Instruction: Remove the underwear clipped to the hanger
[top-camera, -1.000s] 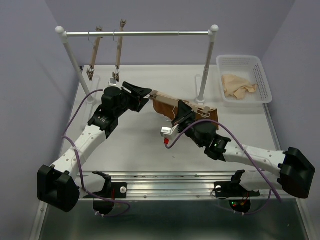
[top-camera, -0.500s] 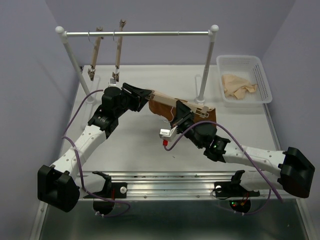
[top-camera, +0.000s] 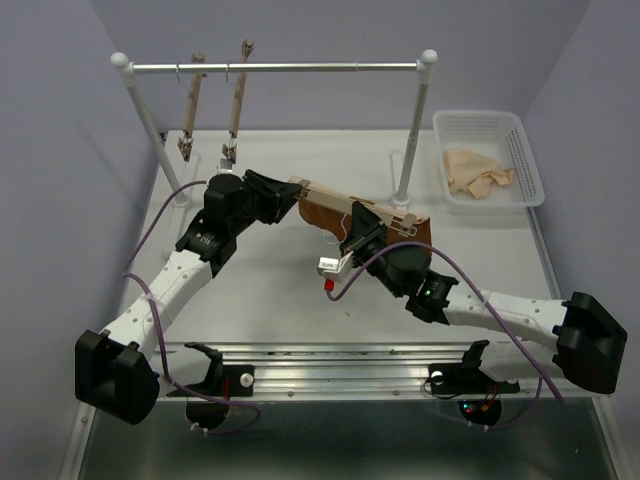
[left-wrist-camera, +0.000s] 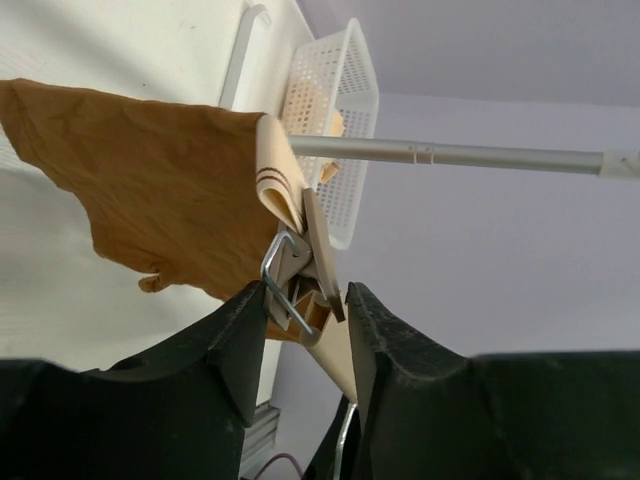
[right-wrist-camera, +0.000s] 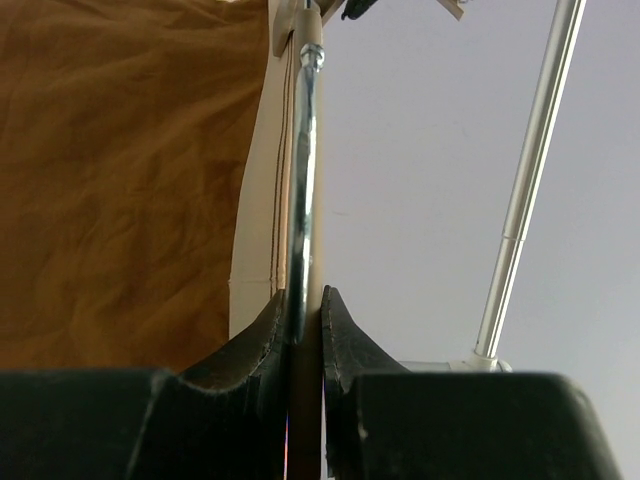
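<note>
The rust-brown underwear (top-camera: 322, 215) hangs from the light wooden hanger (top-camera: 385, 209), which both arms hold tilted above the table. My left gripper (top-camera: 288, 197) is at the hanger's left end. In the left wrist view its jaws (left-wrist-camera: 303, 292) are closing around the metal-and-wood clip (left-wrist-camera: 295, 262), and the underwear (left-wrist-camera: 150, 190) is still pinched in that clip. My right gripper (top-camera: 357, 228) is shut on the hanger near its middle. In the right wrist view its jaws (right-wrist-camera: 303, 295) squeeze the wooden bar and the metal wire (right-wrist-camera: 303, 180), with the underwear (right-wrist-camera: 120, 180) to the left.
A clothes rack with a metal rail (top-camera: 300, 67) stands at the back and carries two bare wooden hangers (top-camera: 190, 110). Its right post (top-camera: 412, 130) is just behind the held hanger. A white basket (top-camera: 525, 150) at the right holds a pale beige cloth (top-camera: 478, 168).
My right gripper and the hanger have shifted slightly left. The hanger's left end now shows just past my left fingers. My left jaws have closed further; the right grip is unchanged.
</note>
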